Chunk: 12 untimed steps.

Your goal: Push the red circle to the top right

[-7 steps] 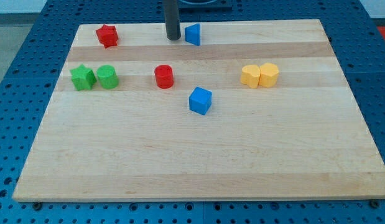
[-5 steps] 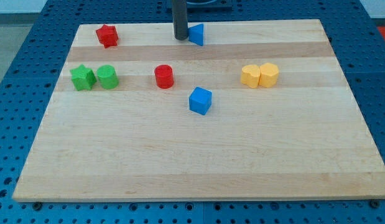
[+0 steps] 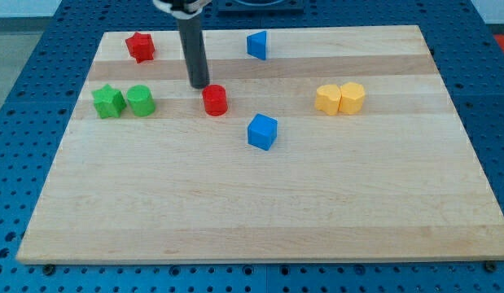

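Red circle (image 3: 215, 100) is the block that matters, and it sits a bit left of the middle of the wooden surface (image 3: 260, 203), in the upper half.

Nearest the view's bottom, the surface is just bare wood. Going up, the first block is the blue cube (image 3: 262, 131), which lies below and to the right of the red circle, near it but not touching.

Next comes a row of blocks across the surface. The red circle is in this row. My tip (image 3: 199, 85) is just beside it, at its upper left, so close that I cannot tell if they touch. The dark rod goes up from there to the view's top. There is no pincer on this arm, only the rod, so nothing is being gripped.

On the view's left in the same row are the green star (image 3: 108, 102) and the green circle (image 3: 141, 100), touching side by side. On the view's right are two yellow blocks (image 3: 340, 98), also pressed together.

Farthest away, near the view's top, the red star (image 3: 140, 46) sits at the left. The blue triangle (image 3: 255, 44) sits near the middle of the top edge, well apart from my tip.
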### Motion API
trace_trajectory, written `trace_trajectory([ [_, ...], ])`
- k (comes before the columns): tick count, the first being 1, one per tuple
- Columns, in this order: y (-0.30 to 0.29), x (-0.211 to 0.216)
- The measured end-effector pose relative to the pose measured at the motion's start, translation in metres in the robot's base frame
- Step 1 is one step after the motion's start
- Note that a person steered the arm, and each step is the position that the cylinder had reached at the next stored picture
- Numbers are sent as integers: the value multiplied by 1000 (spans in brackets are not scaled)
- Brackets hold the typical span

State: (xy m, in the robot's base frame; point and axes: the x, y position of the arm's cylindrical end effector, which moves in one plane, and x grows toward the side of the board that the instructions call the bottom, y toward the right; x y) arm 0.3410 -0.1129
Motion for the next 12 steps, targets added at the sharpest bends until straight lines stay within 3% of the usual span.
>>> trace_trajectory([
  [2, -4, 37],
  [4, 41, 43],
  [7, 99, 41],
  [10, 177, 4],
  [12, 228, 1],
])
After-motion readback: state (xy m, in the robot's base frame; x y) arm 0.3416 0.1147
